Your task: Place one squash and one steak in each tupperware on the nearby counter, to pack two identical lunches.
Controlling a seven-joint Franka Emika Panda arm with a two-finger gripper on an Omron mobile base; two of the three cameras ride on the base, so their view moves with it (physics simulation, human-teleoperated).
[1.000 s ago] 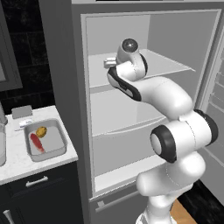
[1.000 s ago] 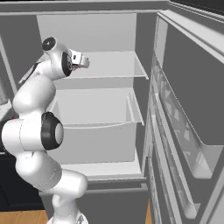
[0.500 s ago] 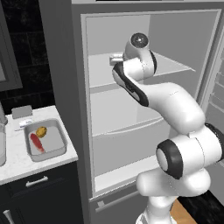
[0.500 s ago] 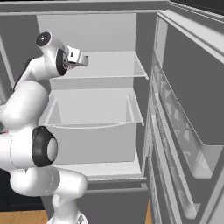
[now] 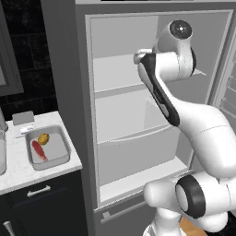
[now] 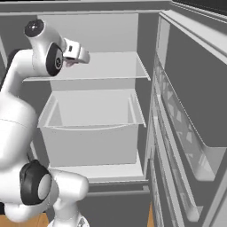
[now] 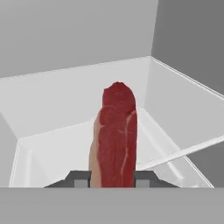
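Hand view, steak [image 7: 114,139] clamped between jaws

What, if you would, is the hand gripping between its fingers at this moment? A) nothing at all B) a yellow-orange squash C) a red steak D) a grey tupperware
C: in the hand view the hand is closed on the long red steak, which stands up over the fridge drawer.

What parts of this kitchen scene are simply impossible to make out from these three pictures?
- Steak in the hand, hand view: its lower end is cut off at the bottom edge.
- Second tupperware, left base view: just a small grey shape behind the near tupperware; contents too small to tell.
- Hand in the left base view: hidden behind the arm's wrist.
- Counter: cut off by the left edge.
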